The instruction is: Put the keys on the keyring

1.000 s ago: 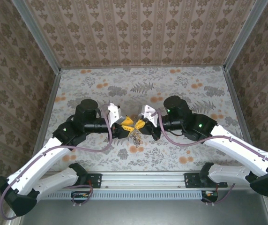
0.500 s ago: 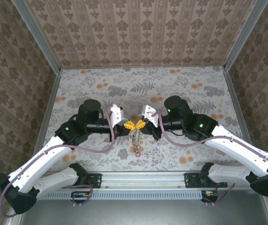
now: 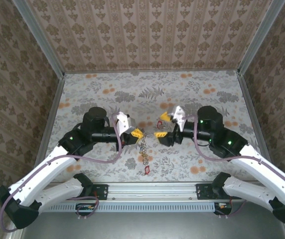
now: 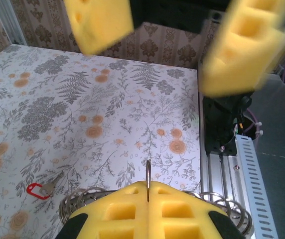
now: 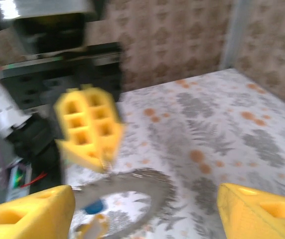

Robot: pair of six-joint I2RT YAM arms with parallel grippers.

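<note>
Top external view: nearest the rail, the red key [image 3: 146, 171] sits at the low end of the keyring [image 3: 143, 148]. The keyring dangles from the left end effector [image 3: 136, 133], which is pinched tight on it. Just beyond, the right end effector [image 3: 161, 125] has let go and drawn back rightward, its fingers wide, over the worktop [image 3: 192, 94].

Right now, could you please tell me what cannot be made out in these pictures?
- Blue key: right wrist view, motion blur; whether it sits on the keyring is unclear.
- Red key: top view, too small to tell if it is threaded.
- Keyring's gripped part: left wrist view, hidden between the left gripper's shut jaws.
</note>
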